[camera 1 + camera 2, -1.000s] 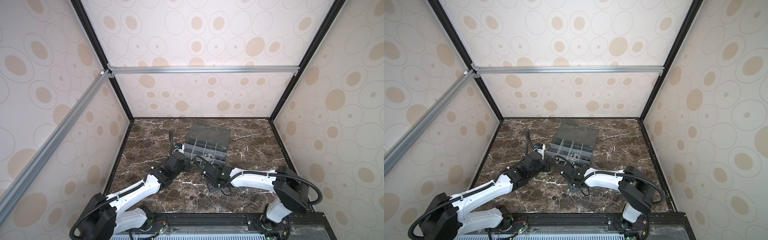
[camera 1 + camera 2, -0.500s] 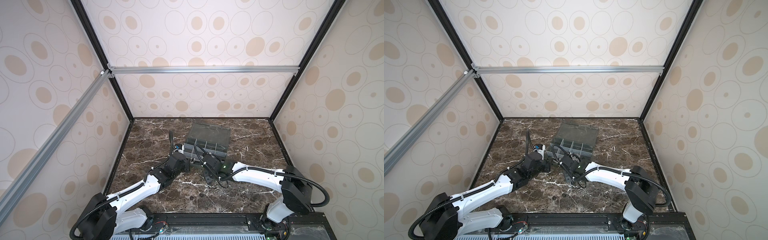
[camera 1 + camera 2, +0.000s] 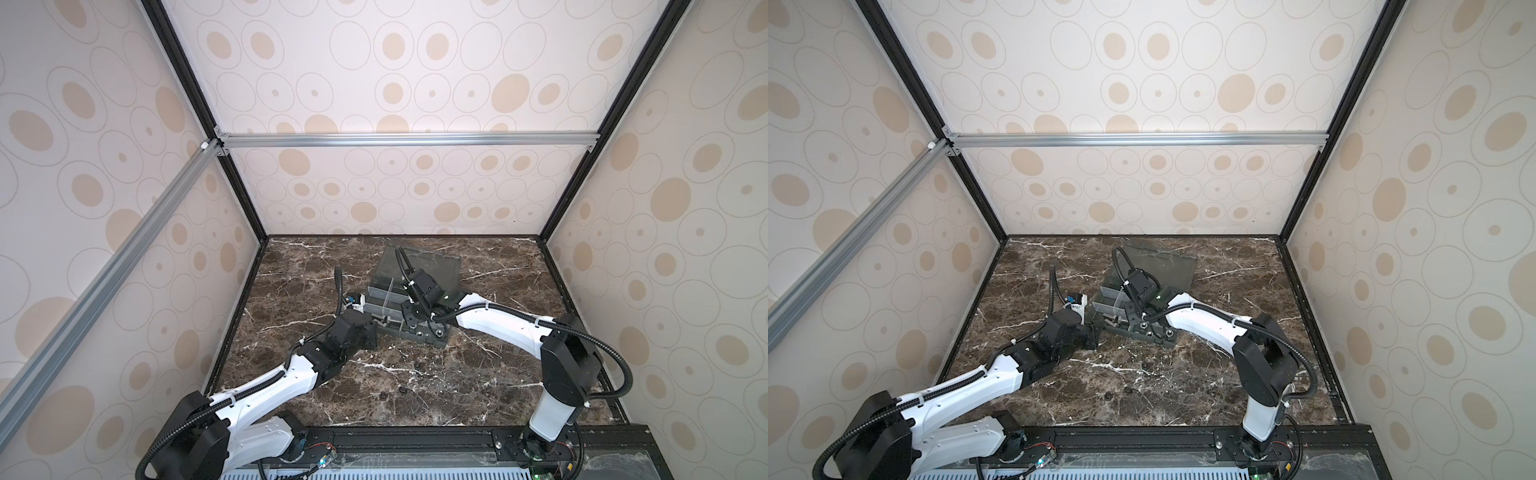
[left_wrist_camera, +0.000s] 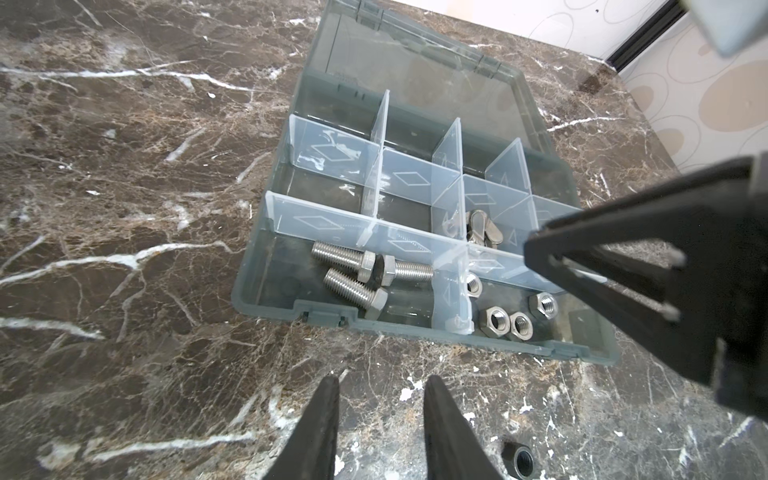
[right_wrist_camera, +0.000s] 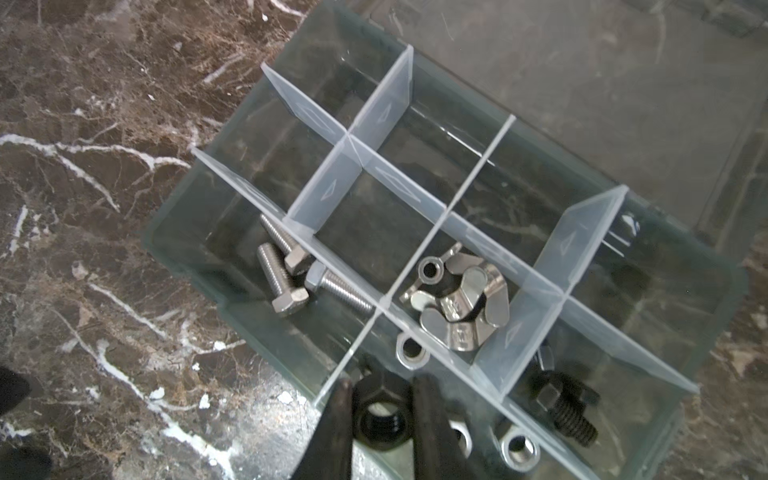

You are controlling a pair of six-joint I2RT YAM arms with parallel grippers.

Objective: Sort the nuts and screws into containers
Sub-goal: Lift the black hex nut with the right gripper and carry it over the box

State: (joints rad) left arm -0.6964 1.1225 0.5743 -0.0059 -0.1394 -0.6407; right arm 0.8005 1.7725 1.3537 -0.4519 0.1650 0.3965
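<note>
Our right gripper (image 5: 383, 386) clamps a black nut (image 5: 380, 419) over the organizer box (image 4: 324, 318).
We see it above the latch-edge cell of silver nuts (image 4: 505, 322) — three screws (image 4: 353, 266) lie in the corner cell beside it; our left gripper (image 4: 381, 382) stands parted, holding nothing, over the worktop (image 4: 124, 208) just off that edge.

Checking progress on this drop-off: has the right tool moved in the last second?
Yes. The right tool, holding a black nut, went from above the tabletop in front of the organizer box to over its near edge.
</note>
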